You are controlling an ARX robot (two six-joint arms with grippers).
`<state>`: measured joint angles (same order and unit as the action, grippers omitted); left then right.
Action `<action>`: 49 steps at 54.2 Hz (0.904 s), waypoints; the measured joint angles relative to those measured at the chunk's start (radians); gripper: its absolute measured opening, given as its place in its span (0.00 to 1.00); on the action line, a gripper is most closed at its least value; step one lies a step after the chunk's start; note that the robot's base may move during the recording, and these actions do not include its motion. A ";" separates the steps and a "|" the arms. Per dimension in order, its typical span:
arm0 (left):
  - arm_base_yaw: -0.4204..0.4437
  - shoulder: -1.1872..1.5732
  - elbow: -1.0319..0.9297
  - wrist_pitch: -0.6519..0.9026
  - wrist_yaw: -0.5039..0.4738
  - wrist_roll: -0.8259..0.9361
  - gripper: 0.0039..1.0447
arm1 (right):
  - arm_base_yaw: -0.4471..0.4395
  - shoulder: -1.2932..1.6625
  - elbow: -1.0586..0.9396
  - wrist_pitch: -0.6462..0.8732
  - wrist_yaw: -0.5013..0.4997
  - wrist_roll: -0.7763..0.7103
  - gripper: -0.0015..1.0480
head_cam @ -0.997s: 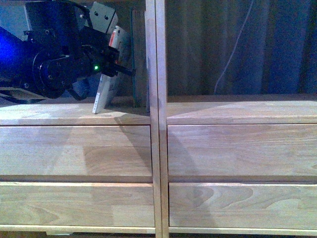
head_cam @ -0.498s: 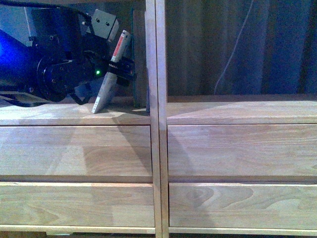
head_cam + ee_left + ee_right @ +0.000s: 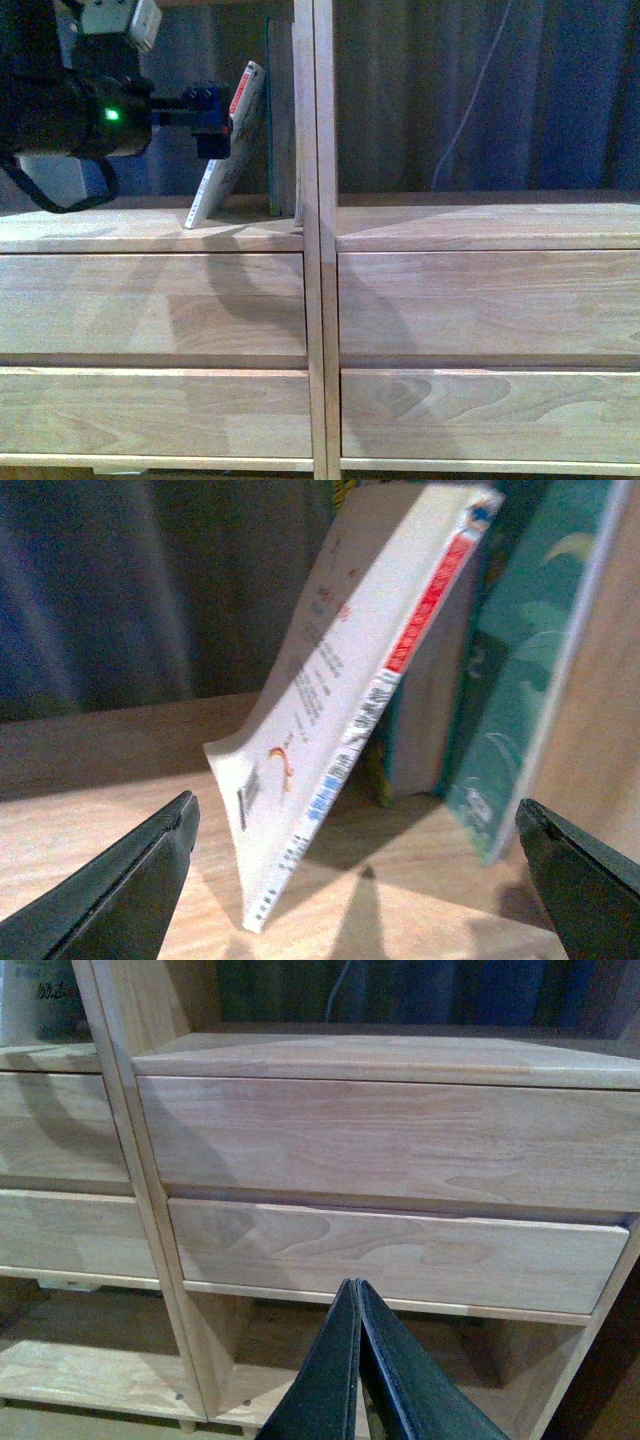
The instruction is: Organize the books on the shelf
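A thin pale paperback (image 3: pixel 228 150) with a red-marked spine leans tilted in the left compartment of the light wood shelf (image 3: pixel 150 232), its top against a taller teal book (image 3: pixel 272 120) that stands by the central divider (image 3: pixel 315 200). My left gripper (image 3: pixel 212 122) is open, level with the paperback's upper part and just left of it. In the left wrist view the paperback (image 3: pixel 350 700) and teal book (image 3: pixel 510 680) lie between my wide-open fingers (image 3: pixel 120 880), untouched. My right gripper (image 3: pixel 355 1360) is shut and empty, low before the drawers (image 3: pixel 400 1140).
Dark curtains (image 3: pixel 480 90) hang behind the open compartments, with a thin white cable (image 3: pixel 470 100). Four plain drawer fronts (image 3: pixel 480 300) fill the shelf's lower part. An open low compartment (image 3: pixel 100 1350) shows under the drawers in the right wrist view.
My left gripper has let go of the paperback and drawn back to the left and up. The paperback stays leaning against the teal book.
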<state>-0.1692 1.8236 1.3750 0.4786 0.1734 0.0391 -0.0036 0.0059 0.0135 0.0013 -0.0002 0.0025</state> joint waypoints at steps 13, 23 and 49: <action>-0.006 -0.359 -0.286 0.011 0.052 -0.077 0.93 | 0.000 0.000 0.000 0.000 0.000 0.000 0.09; 0.043 -0.651 -0.454 -0.063 0.089 -0.119 0.93 | 0.000 0.000 0.000 0.000 0.000 0.000 0.42; 0.103 -1.143 -0.840 -0.182 0.109 -0.110 0.93 | 0.000 0.000 0.000 0.000 0.000 0.000 0.93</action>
<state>-0.0662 0.6804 0.5354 0.2962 0.2821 -0.0711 -0.0036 0.0059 0.0135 0.0017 -0.0002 0.0025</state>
